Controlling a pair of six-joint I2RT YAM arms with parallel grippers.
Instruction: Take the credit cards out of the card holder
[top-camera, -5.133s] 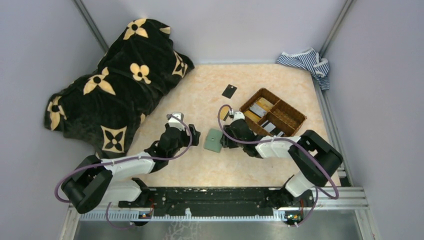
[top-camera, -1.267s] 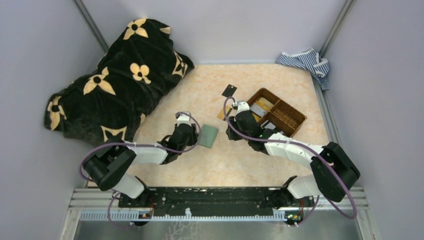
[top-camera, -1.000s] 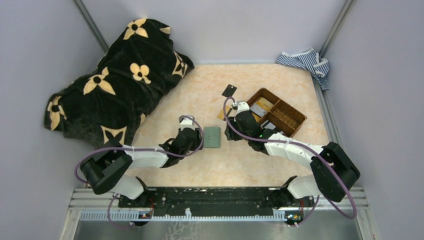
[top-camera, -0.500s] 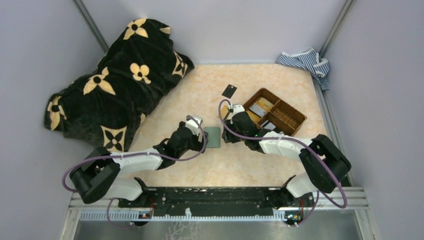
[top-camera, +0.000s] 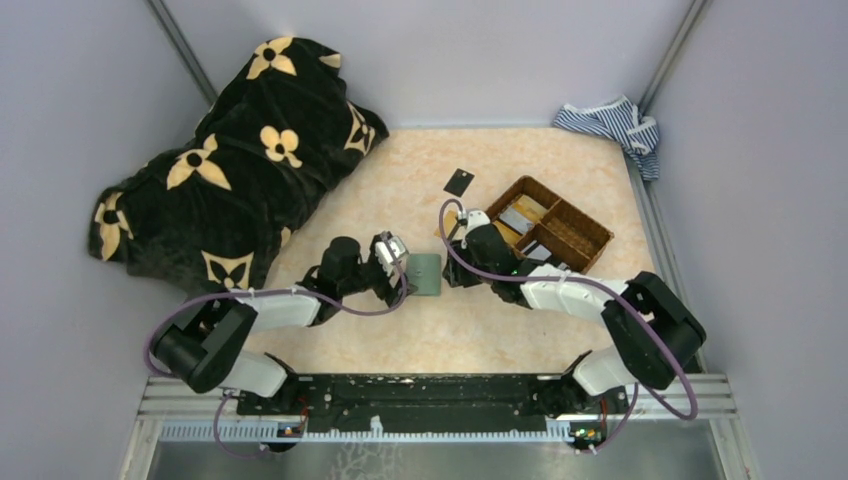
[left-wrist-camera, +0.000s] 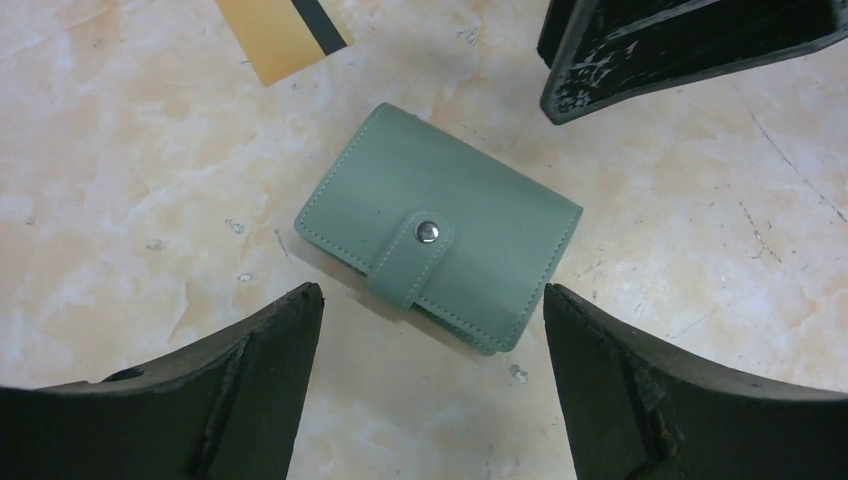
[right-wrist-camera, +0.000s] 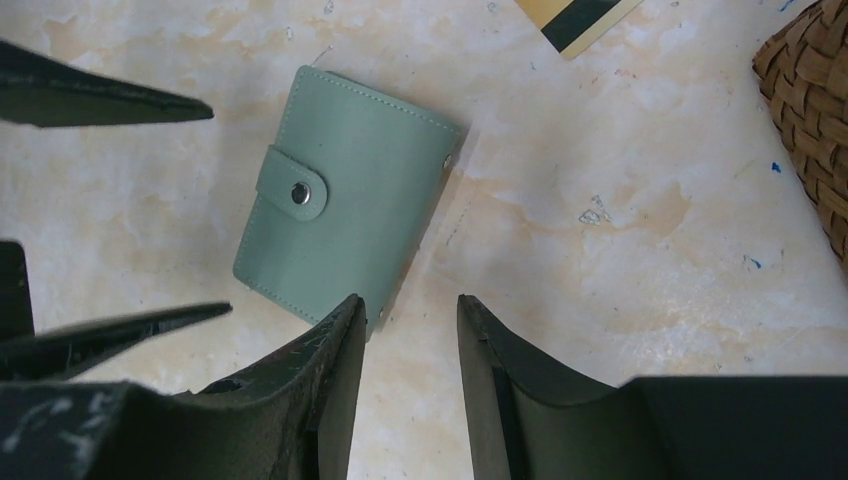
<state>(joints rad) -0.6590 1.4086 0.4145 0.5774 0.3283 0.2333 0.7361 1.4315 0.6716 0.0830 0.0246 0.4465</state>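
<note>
card holder (left-wrist-camera: 440, 240): we see it snapped shut
left gripper (left-wrist-camera: 430, 310): jaws wide, over it
right gripper (right-wrist-camera: 410, 305): jaws narrow, empty, at its edge

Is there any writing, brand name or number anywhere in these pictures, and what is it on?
No text can be read anywhere.
Green wallet: plain, only a metal snap, no brand.
Gold card: dark stripe, no print on the part in view.
Black card and pale cards in the basket: too small to read.
Blanket: flower motifs only, no letters.
</note>
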